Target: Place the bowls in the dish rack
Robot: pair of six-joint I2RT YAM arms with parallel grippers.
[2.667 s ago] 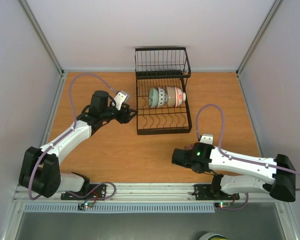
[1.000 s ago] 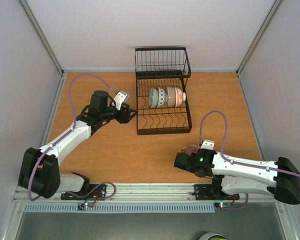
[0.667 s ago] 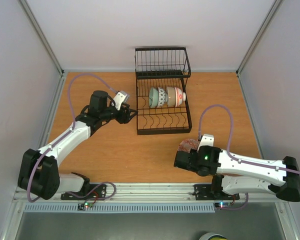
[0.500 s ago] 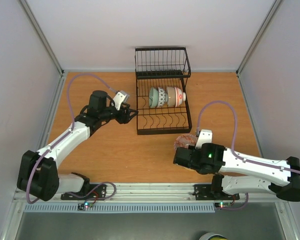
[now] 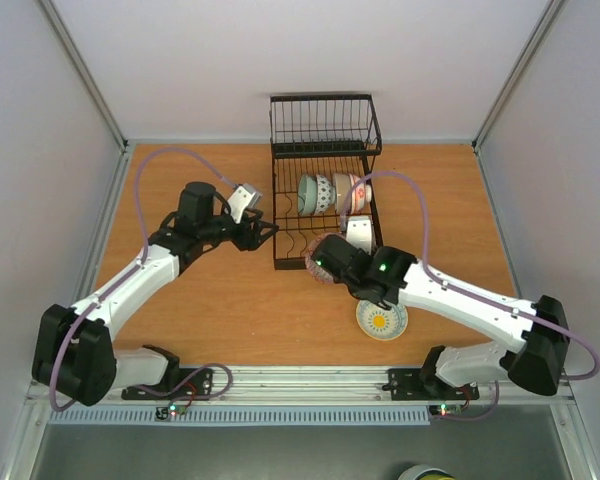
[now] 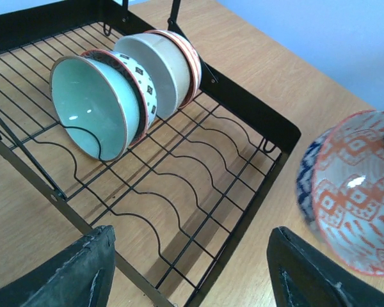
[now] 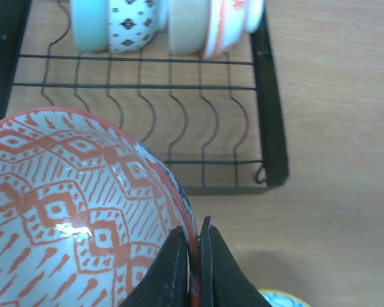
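The black wire dish rack (image 5: 325,215) stands at the table's back centre. A row of bowls stands on edge in it: a teal-inside one (image 6: 93,105), a white one with a black pattern, a cream one (image 6: 160,64) and a white one with red markings. They also show in the top view (image 5: 330,193) and the right wrist view (image 7: 173,22). My right gripper (image 7: 195,256) is shut on the rim of a red-patterned bowl (image 7: 70,211). It holds the bowl in the air at the rack's front edge (image 5: 325,258). The bowl also shows in the left wrist view (image 6: 361,192). My left gripper (image 5: 263,232) is open and empty beside the rack's left side.
A bowl with a yellow centre and blue rim (image 5: 382,319) lies on the table under my right arm; its edge shows in the right wrist view (image 7: 285,299). The rack's taller basket section (image 5: 325,125) is at the back. Side walls enclose the table.
My right arm has lifted the red-patterned bowl from the near table and carried it back-left to the rack's front edge. The yellow-centred bowl now shows. My left arm has barely moved.
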